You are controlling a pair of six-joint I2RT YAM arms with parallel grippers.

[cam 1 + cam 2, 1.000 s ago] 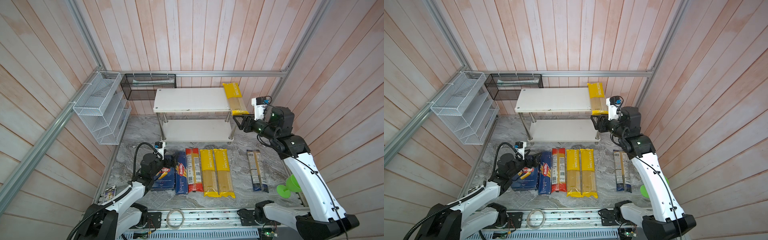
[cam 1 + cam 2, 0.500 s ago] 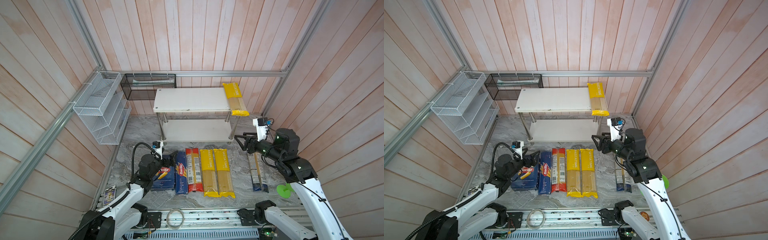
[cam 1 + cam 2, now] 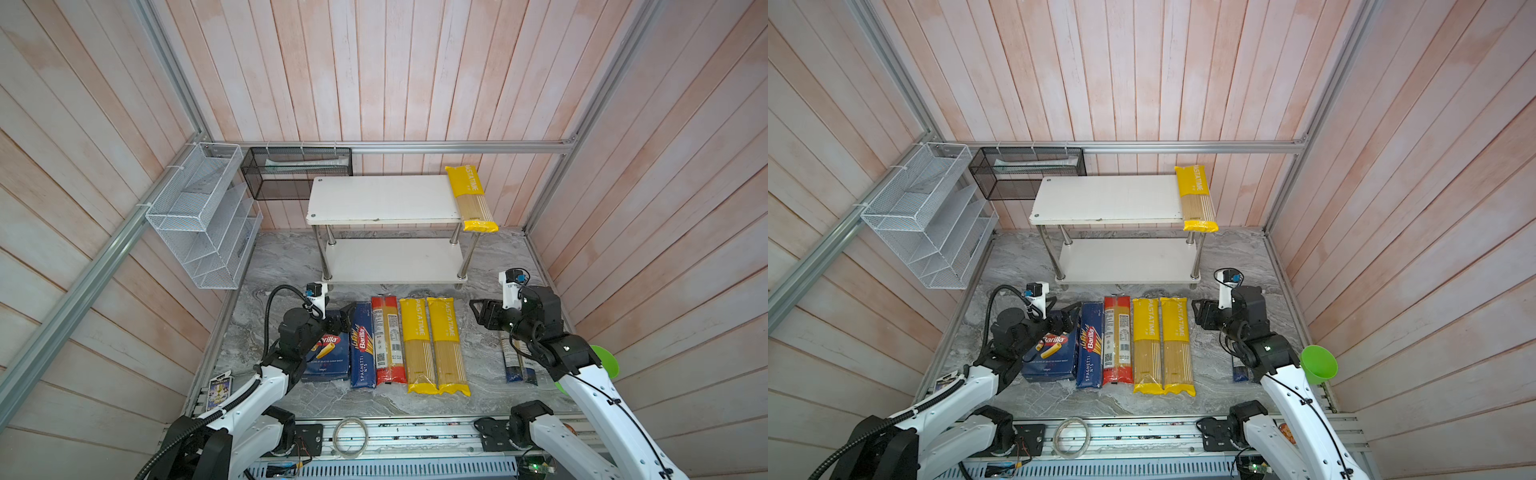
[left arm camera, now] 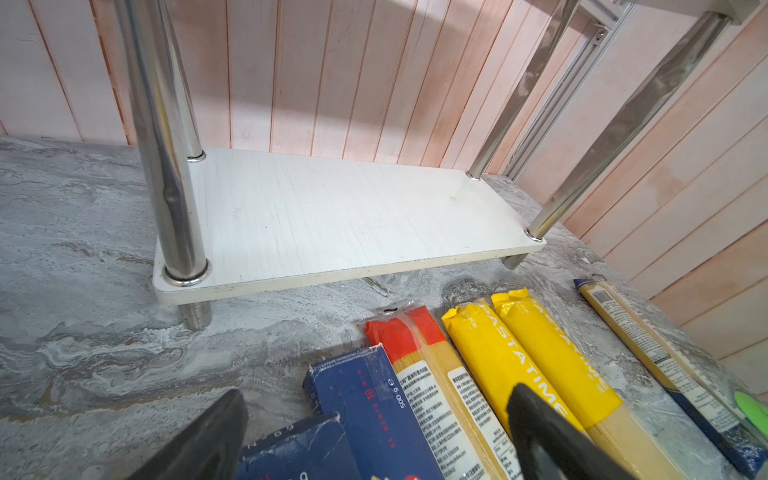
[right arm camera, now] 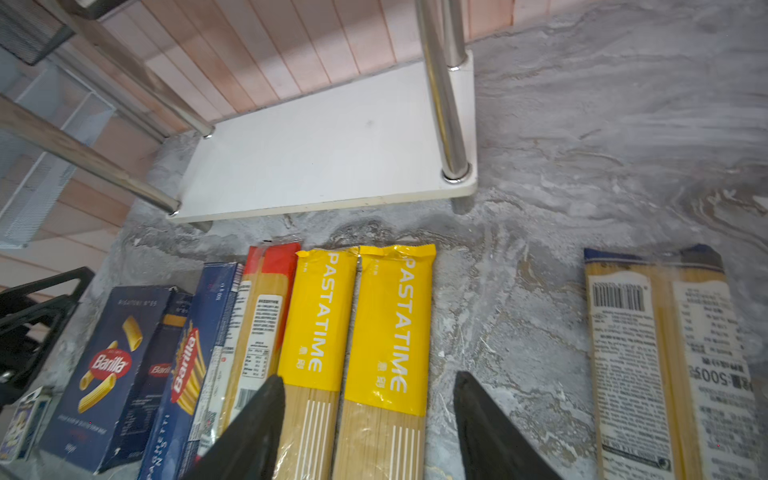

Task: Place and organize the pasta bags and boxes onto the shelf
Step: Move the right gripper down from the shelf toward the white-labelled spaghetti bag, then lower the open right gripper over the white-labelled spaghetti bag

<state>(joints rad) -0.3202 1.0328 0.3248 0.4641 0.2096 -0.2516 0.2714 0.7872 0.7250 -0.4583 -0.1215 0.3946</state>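
Note:
The white shelf (image 3: 382, 199) stands at the back, and one yellow bag (image 3: 471, 197) lies across the right end of its top tier, overhanging the front. Its lower tier (image 4: 332, 216) is bare. On the floor lie, side by side, the wide pasta box (image 3: 328, 353), the narrow pasta box (image 3: 361, 345), a red-ended bag (image 3: 388, 338) and two yellow bags (image 3: 432, 345). A dark blue bag (image 5: 665, 353) lies apart at the right. My left gripper (image 4: 376, 392) hangs open over the boxes. My right gripper (image 5: 369, 378) is open and empty, higher up and just right of the two yellow bags.
A white wire-mesh organiser (image 3: 199, 216) hangs on the left wall beside a black mesh basket (image 3: 297, 172). A green cup (image 3: 1318, 363) sits behind my right arm. A card pack (image 3: 218, 388) and a wire coil (image 3: 351, 432) lie near the front rail.
My right arm has come down from the shelf's right end to well above the floor, just right of the two yellow bags there, leaving the yellow bag on top. The left arm has barely moved.

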